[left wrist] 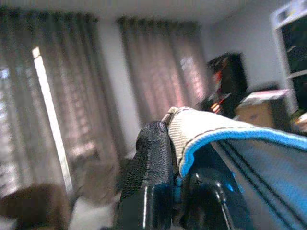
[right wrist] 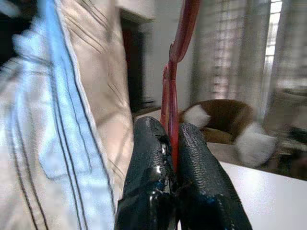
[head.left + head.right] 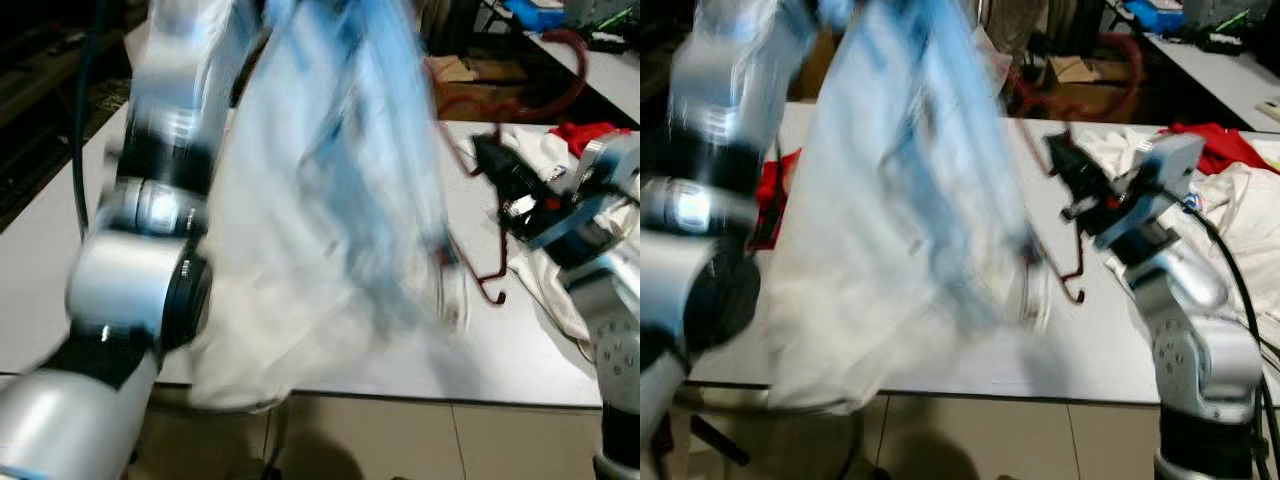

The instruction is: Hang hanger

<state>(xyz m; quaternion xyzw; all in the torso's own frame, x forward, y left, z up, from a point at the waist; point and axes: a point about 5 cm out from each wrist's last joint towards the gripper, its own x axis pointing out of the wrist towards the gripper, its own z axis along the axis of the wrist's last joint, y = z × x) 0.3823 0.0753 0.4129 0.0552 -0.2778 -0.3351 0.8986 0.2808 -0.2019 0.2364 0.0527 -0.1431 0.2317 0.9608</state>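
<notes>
Right gripper (image 2: 171,158) jaws pinch the red hanger (image 2: 173,81).

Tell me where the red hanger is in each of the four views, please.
Left eye view: red hanger right of centre, beside the hanging white and blue shirt.
Right eye view: same place, its lower end above the table.
Left wrist view: I cannot make it out; the left gripper clamps the shirt's edge.
Right wrist view: upright, pinched by the right gripper.
Shared landmark: the shirt.

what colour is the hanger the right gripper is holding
Dark red hanger, pinched in the right gripper; clearest in the right wrist view.
</notes>
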